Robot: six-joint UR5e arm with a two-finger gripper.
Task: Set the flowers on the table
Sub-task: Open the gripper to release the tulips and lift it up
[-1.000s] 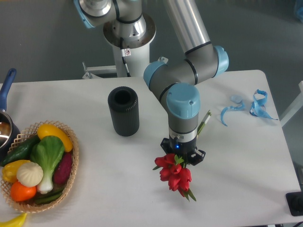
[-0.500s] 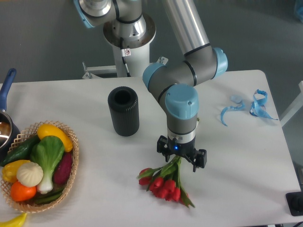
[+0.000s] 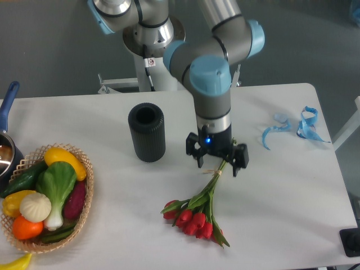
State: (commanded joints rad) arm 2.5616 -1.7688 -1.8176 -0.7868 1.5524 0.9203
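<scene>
The flowers (image 3: pixel 195 216), a bunch of red tulips with green leaves and thin tied stems, lie flat on the white table (image 3: pixel 281 202) toward its front edge. The heads point to the front left and the stems run up to the right. My gripper (image 3: pixel 217 162) hangs above the stem ends with its two fingers spread apart and nothing between them. It has no hold on the flowers.
A black ribbed cylinder vase (image 3: pixel 147 132) stands upright left of the gripper. A woven basket of vegetables (image 3: pixel 45 197) sits at the front left, with a pot with a blue handle (image 3: pixel 7 121) behind it. Blue ribbon curls (image 3: pixel 295 128) lie at the back right.
The gripper held the tulips at a slant, lowered them, opened and let go. The flowers now lie on the table, and the gripper has risen and moved back from them.
</scene>
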